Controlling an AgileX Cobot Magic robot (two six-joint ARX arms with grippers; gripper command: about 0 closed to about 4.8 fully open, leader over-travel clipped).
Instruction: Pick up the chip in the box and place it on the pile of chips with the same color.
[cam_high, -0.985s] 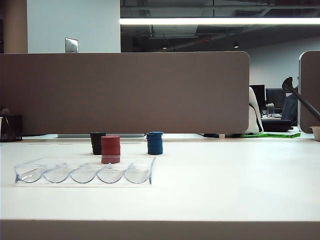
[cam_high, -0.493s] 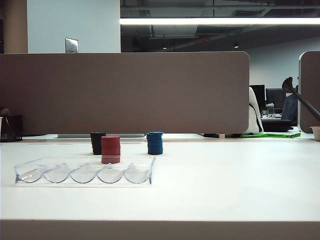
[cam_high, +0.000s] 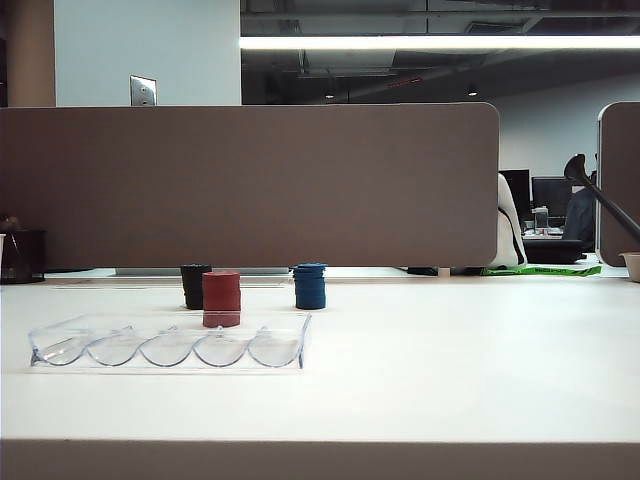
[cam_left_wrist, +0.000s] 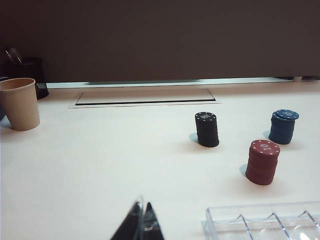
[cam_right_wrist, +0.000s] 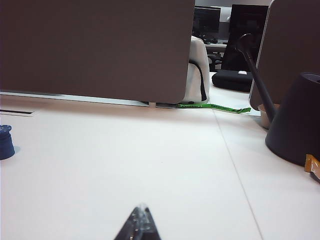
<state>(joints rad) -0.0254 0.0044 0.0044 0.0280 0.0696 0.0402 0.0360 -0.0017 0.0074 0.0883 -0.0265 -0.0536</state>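
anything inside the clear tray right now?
No chip shows in the clear tray: in the exterior view its five slots look bare, though glare could mask a flat one. The left wrist view catches only one corner. The blue stack stands behind it.

Across the exterior pictures no change shows: the clear box (cam_high: 168, 343), the red stack (cam_high: 221, 298), the black stack (cam_high: 194, 286) and the pile of chips (cam_high: 310, 286) sit on the white bench (cam_high: 450, 370) exactly where they were a second ago. Neither claw has come into that view.
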